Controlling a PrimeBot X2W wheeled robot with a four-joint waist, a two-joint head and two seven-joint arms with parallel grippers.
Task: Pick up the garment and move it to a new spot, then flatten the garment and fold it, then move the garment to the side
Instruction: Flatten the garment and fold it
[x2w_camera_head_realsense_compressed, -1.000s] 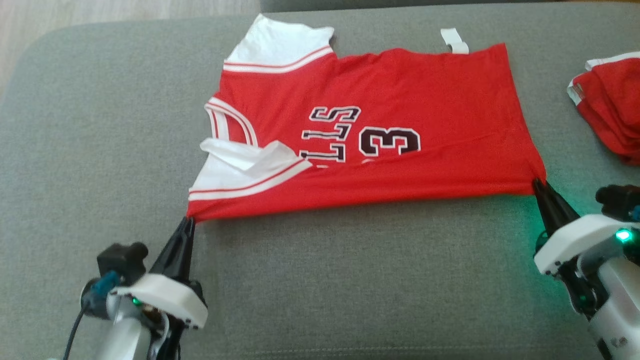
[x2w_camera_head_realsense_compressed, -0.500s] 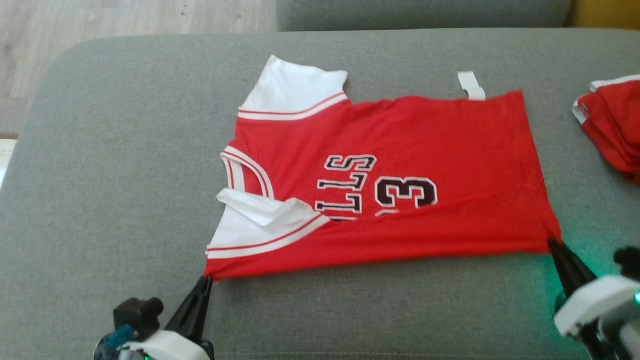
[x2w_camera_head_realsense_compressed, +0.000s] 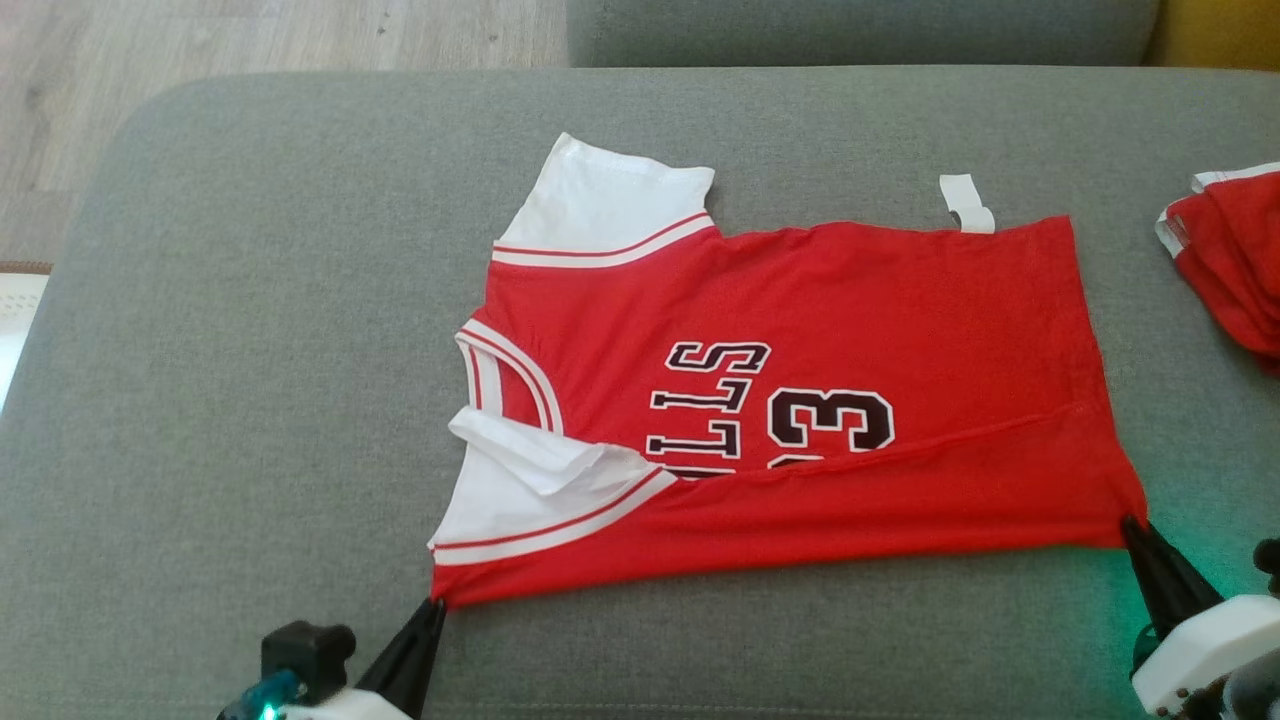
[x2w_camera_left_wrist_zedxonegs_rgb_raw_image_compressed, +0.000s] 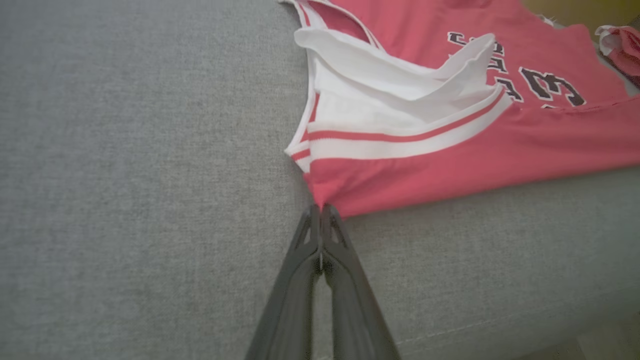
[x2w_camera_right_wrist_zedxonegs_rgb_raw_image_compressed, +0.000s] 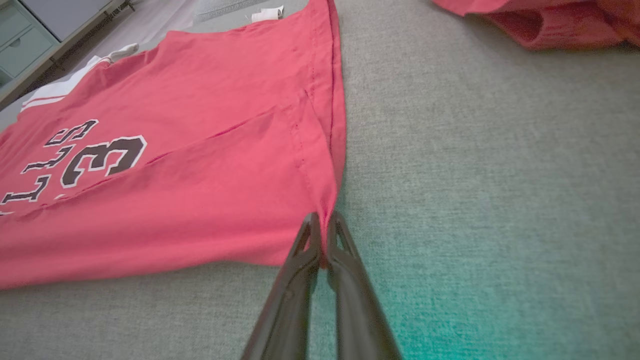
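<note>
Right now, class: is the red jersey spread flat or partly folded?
Partly folded: the jersey has its near edge doubled over, covering some lettering.

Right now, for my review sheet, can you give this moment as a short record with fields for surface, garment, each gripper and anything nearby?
surface: grey cushion
garment: red jersey, spread mostly flat, neck toward the robot's left
fold: near long edge turned over the lettering
sleeve: near white sleeve rumpled
left gripper: shut on the near corner below that sleeve
right gripper: shut on the near hem corner
nearby: second red garment, bunched at the right, apart from the jersey
</note>
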